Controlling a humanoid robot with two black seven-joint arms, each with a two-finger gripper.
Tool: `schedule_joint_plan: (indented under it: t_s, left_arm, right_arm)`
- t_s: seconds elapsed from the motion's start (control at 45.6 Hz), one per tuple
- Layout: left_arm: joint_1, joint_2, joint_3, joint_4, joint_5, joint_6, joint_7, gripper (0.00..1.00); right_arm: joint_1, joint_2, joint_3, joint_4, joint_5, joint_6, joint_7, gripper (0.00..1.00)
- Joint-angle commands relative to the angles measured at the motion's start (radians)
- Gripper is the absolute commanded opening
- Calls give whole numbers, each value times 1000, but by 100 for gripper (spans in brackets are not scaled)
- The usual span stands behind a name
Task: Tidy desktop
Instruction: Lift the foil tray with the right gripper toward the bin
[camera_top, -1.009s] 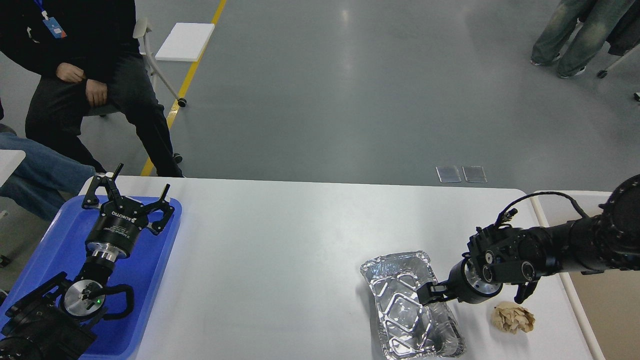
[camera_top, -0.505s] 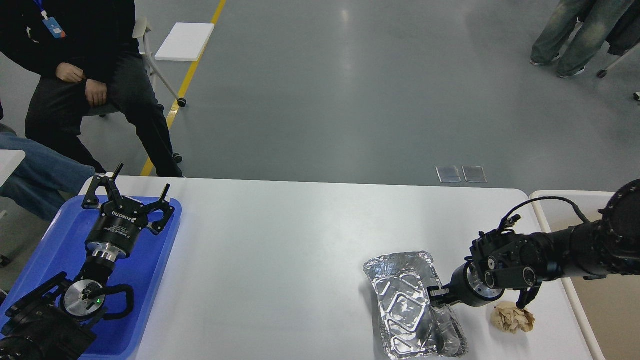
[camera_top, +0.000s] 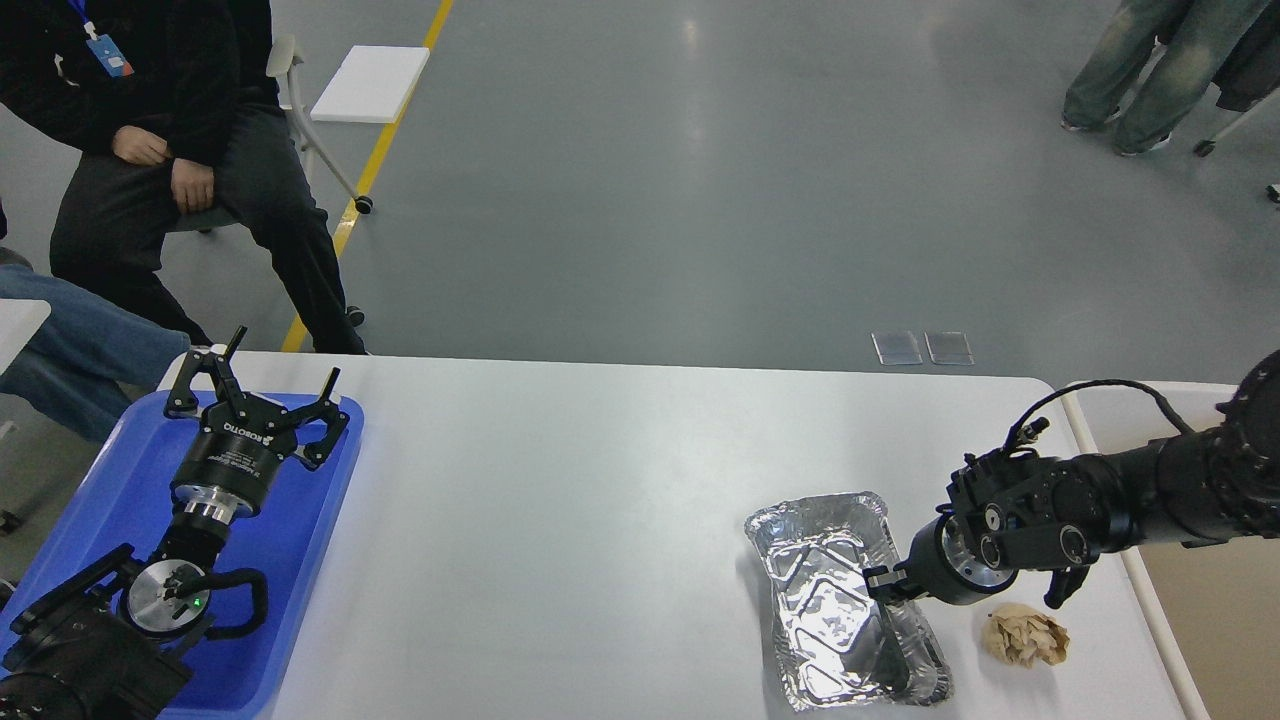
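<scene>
The desktop (camera_top: 560, 500) is a broad, smooth white slab with rounded corners, filling the lower half of the head view and faintly glossy under the room light. On its right part lies a rectangular foil tray (camera_top: 845, 600), thin crinkled aluminium with a rolled rim and a raised zigzag pattern pressed into its floor; it sits slightly skewed, one short end toward the near edge. Just beside it, to the right, rests a crumpled paper ball (camera_top: 1025, 637), tan and creased, apart from the tray.

At the left end a blue tray (camera_top: 110, 490) of smooth plastic with a low lip overhangs the desktop's corner. The left gripper (camera_top: 256, 400) hangs above it, its 2 black fingers spread wide and holding nothing (the fingertips point away toward the far edge).

The right gripper (camera_top: 880, 582) comes in from the right on a black jointed arm, with a metal wrist ring behind it. Its small dark fingers sit at the right long rim of the foil tray and appear pinched on that rim, nearly together. A beige bin (camera_top: 1215, 610) with a white rim stands against the desktop's right side.
</scene>
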Motion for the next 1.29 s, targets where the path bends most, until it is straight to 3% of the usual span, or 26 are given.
schedule_joint_plan:
  t_s: [0.0,0.307,0.549,1.009,1.273]
  left_arm:
    - [-1,0,0,0,1,0,0,99]
    - [-1,0,0,0,0,0,0,99]
    - [-1,0,0,0,0,0,0,99]
    - [-1,0,0,0,0,0,0,99]
    - [-1,0,0,0,0,0,0,99]
  right_arm:
    - [124,-66,-7,114,-8,6,1,0]
    - [339,-199,-38,283,-90,23,1,0]
    - [593,-227,-138,439,-89,72,3,0]
    - [1010,-293,-141,487,-83,432,3,0]
    - [1161,-311,-136,487,-81,544,3,0]
